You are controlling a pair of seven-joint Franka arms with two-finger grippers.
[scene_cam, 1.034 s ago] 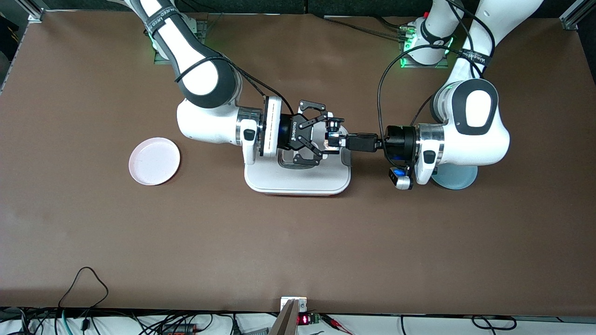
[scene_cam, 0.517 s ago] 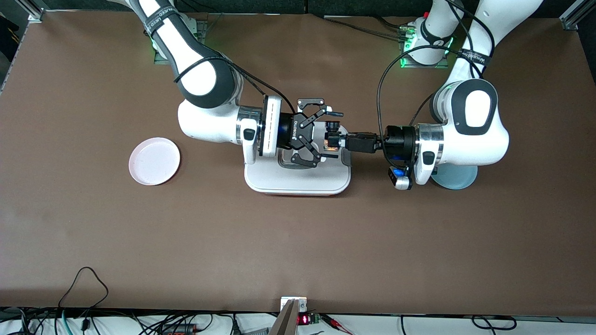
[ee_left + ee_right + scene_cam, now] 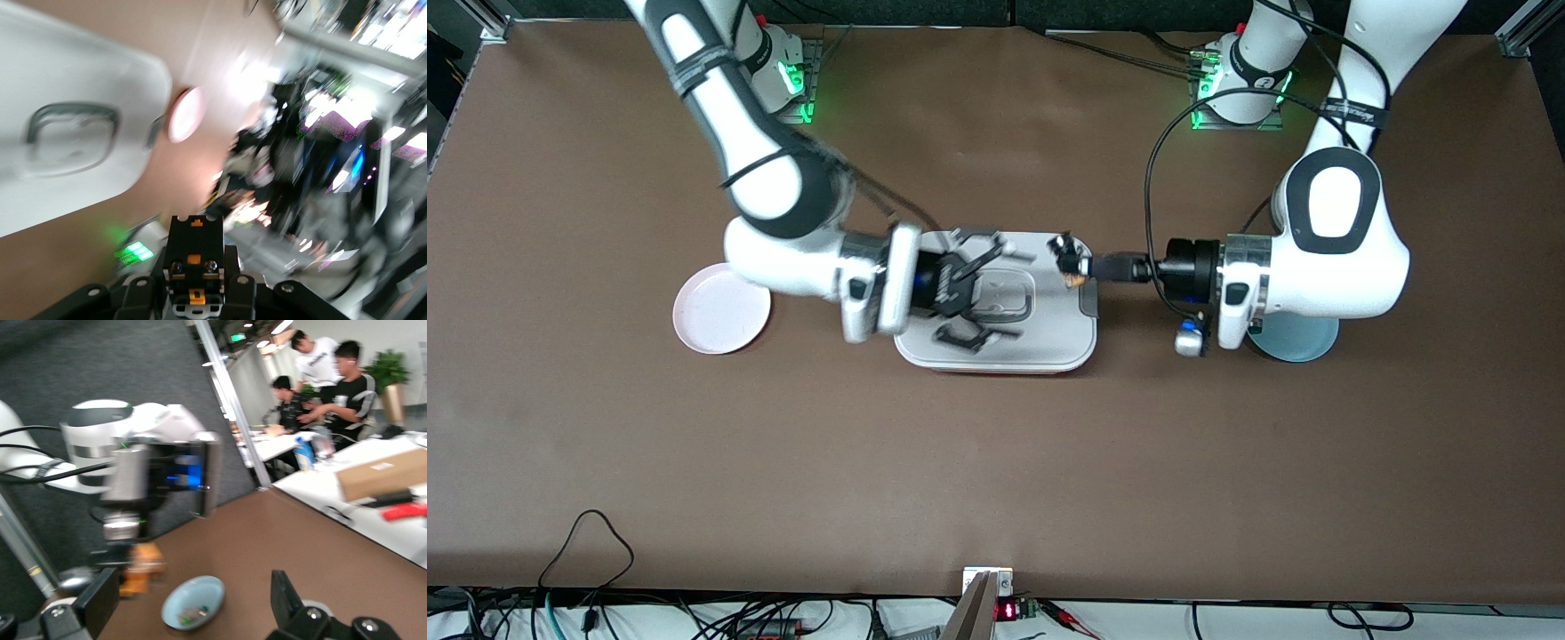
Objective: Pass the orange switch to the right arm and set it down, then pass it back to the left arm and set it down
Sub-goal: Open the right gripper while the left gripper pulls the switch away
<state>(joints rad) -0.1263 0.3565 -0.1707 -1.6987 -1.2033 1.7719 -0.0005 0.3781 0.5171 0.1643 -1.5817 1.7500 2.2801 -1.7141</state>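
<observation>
**Switch held over the box corner**

While the orange switch [image 3: 1069,265] hangs pinched in the left claw [image 3: 1074,267] above the box [image 3: 996,351] at its left-arm end, its shape is hard to make out. Over the lid, the right claw [image 3: 983,298] spreads wide, seemingly empty, though blurred. A pink plate [image 3: 716,316] lies partly hidden under that arm.

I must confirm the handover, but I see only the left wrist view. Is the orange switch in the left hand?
Observer: Yes. The left hand is shut on the orange switch, over the edge of the box toward the left arm's end.
Operator: And the right hand?
Observer: The right hand is open and empty, over the box's lid.
Operator: What lies under the left arm?
Observer: A pale blue bowl on the table.
</observation>
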